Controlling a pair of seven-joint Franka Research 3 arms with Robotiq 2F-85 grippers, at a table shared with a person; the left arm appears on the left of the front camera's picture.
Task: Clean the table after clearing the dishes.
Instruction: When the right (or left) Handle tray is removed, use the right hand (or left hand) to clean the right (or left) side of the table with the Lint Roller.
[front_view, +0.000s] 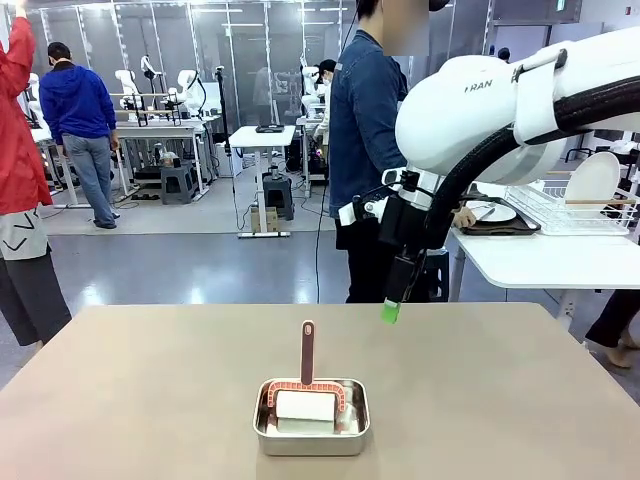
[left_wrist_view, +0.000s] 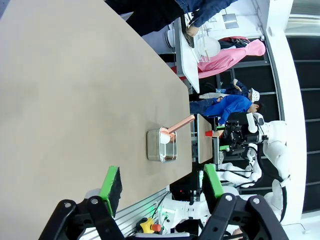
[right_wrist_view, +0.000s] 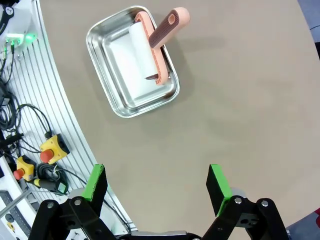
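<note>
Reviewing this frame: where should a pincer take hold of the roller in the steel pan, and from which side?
Take the handle, near its top, coming down from above. It rises well clear of the pan, slim and free all round, whereas the white roll lies low between the pan's walls. The right pincer, open and empty, sees it from above.

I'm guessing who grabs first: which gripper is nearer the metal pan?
Right. The right gripper hovers over the table near the pan; the left gripper is much farther off.
</note>
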